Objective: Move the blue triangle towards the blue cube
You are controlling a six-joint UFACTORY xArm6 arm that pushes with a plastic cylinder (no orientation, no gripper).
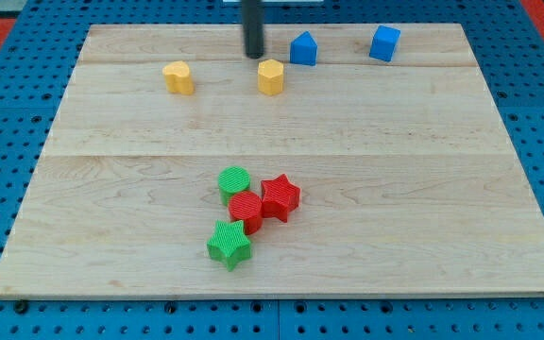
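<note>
1. Camera view showed my tip (254, 54) set down near the top edge of the wooden board (281, 250), just to the left of the blue triangle (302, 48) and apart from it by a small gap.
2. No pincer was fitted; a plain rod was carried, so nothing could be spread, pressed together or pinched, and no block was touched.
3. The blue cube (384, 43) was found further right along the same upper band, well apart from the triangle. The tip's place on the triangle's far side from the cube was judged to suit a rightward push.
4. The path between triangle and cube was seen bare of other blocks.
5. A yellow block (270, 77) lay just below the tip, and another yellow block (178, 77) was placed at upper left; neither was judged to hinder.
6. In the lower centre a cluster was grouped: a green round block (234, 181), a red block (246, 210), a red star (280, 196) and a green star (229, 245), all well away.
</note>
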